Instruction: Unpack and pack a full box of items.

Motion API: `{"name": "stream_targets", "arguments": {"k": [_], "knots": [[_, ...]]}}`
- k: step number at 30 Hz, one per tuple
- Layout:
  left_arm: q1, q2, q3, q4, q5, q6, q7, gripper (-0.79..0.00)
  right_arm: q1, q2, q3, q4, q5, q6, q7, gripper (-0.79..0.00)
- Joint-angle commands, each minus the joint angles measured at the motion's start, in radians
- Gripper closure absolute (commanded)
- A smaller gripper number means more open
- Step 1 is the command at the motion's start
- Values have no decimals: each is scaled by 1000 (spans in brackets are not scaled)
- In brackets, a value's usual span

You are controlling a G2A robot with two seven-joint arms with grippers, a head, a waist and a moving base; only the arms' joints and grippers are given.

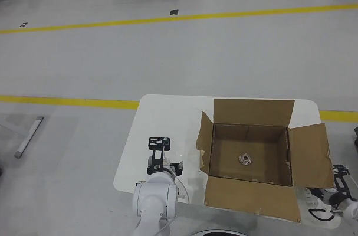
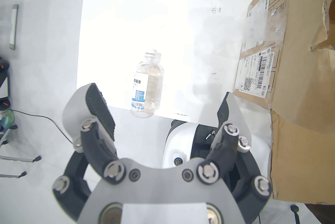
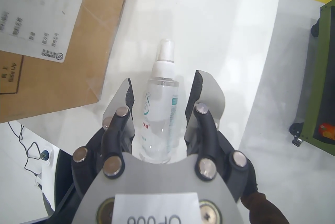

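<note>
An open cardboard box (image 1: 249, 194) stands on the white table (image 1: 167, 112), its flaps folded outward. One small round item (image 1: 245, 159) lies on its floor. My left gripper (image 2: 159, 94) is open near the table's front edge, left of the box (image 2: 295, 52). A clear labelled bottle (image 2: 146, 85) lies on its side on the table just beyond its fingertips. My right gripper (image 3: 163, 78) is open at the box's right side, its fingers straddling a clear spray bottle (image 3: 161, 110) with a white pump; small gaps show on both sides. The top view shows the left gripper (image 1: 159, 143) and the right gripper (image 1: 341, 172).
A green cart (image 3: 322, 73) stands on the floor right of the table. Yellow floor lines (image 1: 61, 101) run behind the table. A grey bar (image 1: 28, 137) lies on the floor to the left. Bare tabletop lies left of the box.
</note>
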Motion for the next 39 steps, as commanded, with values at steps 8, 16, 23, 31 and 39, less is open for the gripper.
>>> {"name": "stream_targets", "arguments": {"k": [8, 16, 23, 31, 39], "knots": [[0, 0, 0, 0, 0, 0, 0, -785, -22, 17, 215, -111, 133, -32, -21, -262], [0, 0, 0, 0, 0, 0, 0, -785, -21, 12, 337, -279, 254, 6, -185, 0], [0, 0, 0, 0, 0, 0, 0, -785, -44, 8, 290, -505, 302, -106, -201, 0], [0, 0, 0, 0, 0, 0, 0, -785, -15, 18, 46, -595, 66, -178, -50, 0], [0, 0, 0, 0, 0, 0, 0, -785, 193, 21, -243, -397, -211, -105, 84, 0]]}}
